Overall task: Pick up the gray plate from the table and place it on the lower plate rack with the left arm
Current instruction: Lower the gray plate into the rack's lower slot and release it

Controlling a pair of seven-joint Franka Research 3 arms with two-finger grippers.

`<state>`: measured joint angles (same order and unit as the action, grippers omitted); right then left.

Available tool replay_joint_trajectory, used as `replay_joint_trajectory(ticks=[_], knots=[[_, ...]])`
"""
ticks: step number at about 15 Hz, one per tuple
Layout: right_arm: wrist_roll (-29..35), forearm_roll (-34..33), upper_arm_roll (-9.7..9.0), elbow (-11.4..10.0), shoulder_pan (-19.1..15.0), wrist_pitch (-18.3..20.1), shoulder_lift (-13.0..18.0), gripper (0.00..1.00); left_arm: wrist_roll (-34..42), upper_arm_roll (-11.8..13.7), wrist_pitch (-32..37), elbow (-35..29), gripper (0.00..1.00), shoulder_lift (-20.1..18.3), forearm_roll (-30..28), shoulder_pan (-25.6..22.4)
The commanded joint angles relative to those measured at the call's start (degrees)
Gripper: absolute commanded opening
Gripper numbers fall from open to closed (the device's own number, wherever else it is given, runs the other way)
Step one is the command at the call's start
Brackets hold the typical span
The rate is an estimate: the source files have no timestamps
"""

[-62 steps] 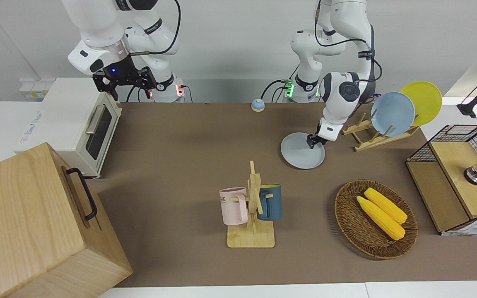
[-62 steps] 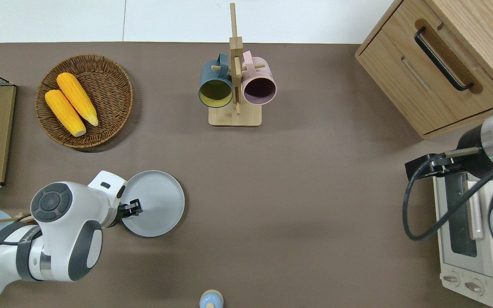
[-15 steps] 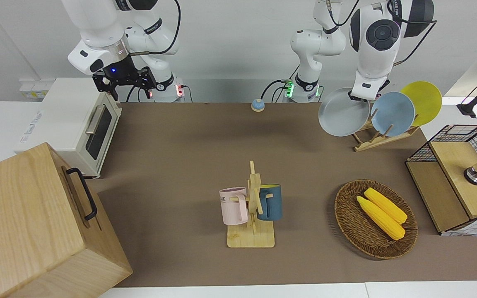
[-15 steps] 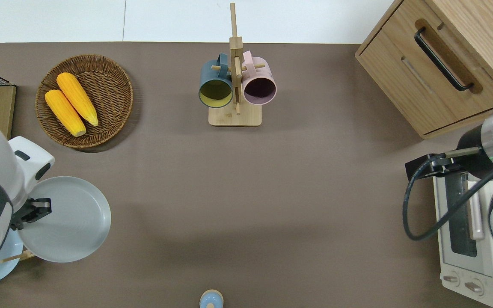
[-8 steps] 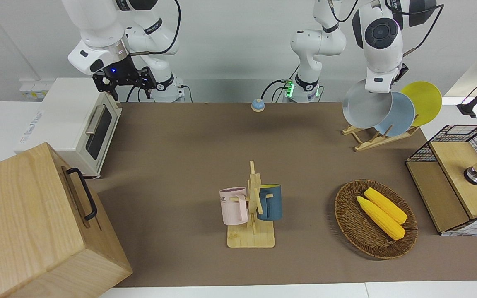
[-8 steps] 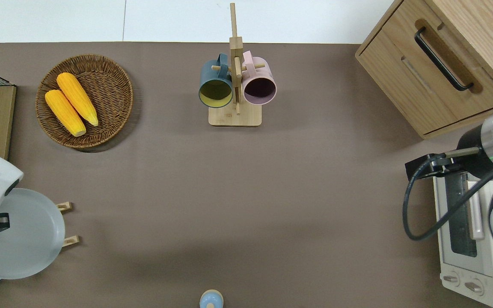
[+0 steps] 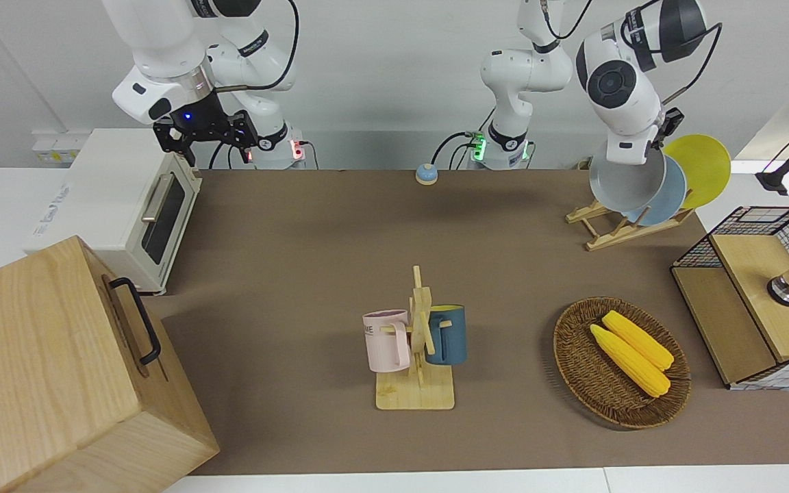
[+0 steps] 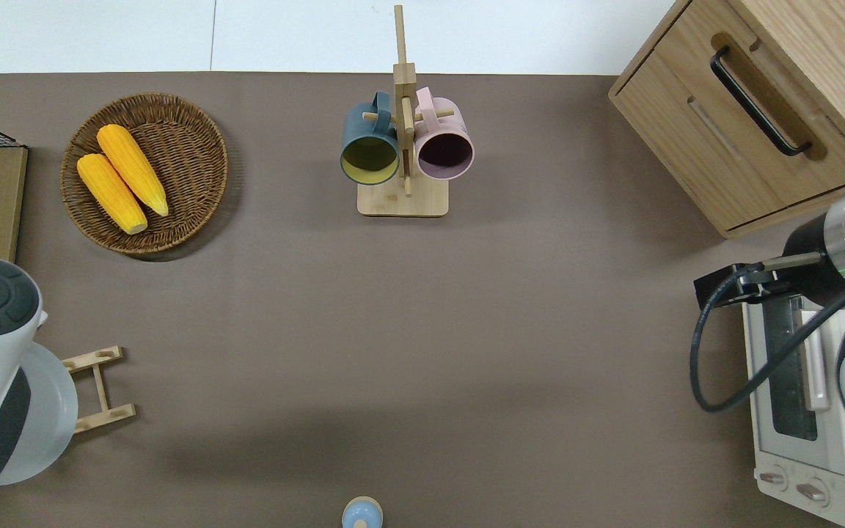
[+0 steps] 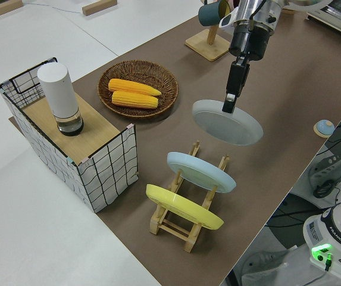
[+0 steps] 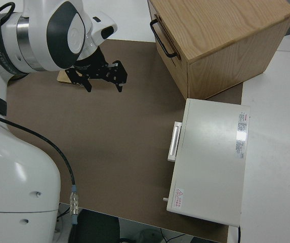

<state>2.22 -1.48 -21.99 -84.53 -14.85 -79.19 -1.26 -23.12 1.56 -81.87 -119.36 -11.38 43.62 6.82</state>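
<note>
The gray plate [image 7: 624, 185] hangs tilted in the air, gripped at its upper rim by my left gripper [image 9: 229, 107], which is shut on it. In the overhead view the plate [image 8: 52, 422] is over the lower plate rack [image 8: 100, 387], partly hidden by the left arm. The left side view shows the plate [image 9: 230, 125] above the rack's [image 9: 185, 229] free slots, apart from the light-blue plate [image 9: 200, 171] and the yellow plate [image 9: 182, 207] that stand in it. My right gripper [image 10: 101, 76] is open and parked. The brown table [image 7: 298, 239] bears it all.
A wicker basket [image 7: 572, 359] with two corn cobs and a wire basket [image 7: 750, 226] stand near the rack. A mug stand [image 7: 415, 394] with two mugs is mid-table. A toaster oven [image 7: 127, 205], a wooden cabinet [image 7: 45, 370] and a small blue bell [image 7: 426, 174] are also there.
The left gripper lifted the gray plate off the table, carried it toward the left arm's end and tilted it over the rack beside the light-blue plate. The right arm has not moved.
</note>
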Motion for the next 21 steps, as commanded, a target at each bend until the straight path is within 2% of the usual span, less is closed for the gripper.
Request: replay_joint_trajectory(ticks=[1,14,20,21], knots=[[0.68,-0.28,-1.21,0.41,-1.32,0.62,0.12,0.983,-5.17,0.02,-4.34,-4.56,0.00,-0.22,2.35,-0.49],[0.68,-0.28,-1.13,0.41,-1.32,0.62,0.12,0.983,-19.50,0.02,-9.09,-10.19,0.00,3.91,3.93,0.03],[0.68,-0.37,-1.21,0.33,-1.32,0.62,0.12,0.983,-22.59,0.02,-9.62,-10.90,0.00,4.70,3.93,0.56],[0.68,-0.28,-1.21,0.41,-1.32,0.62,0.12,0.983,-22.33,-0.07,-9.62,-10.90,0.26,4.70,3.93,0.47]])
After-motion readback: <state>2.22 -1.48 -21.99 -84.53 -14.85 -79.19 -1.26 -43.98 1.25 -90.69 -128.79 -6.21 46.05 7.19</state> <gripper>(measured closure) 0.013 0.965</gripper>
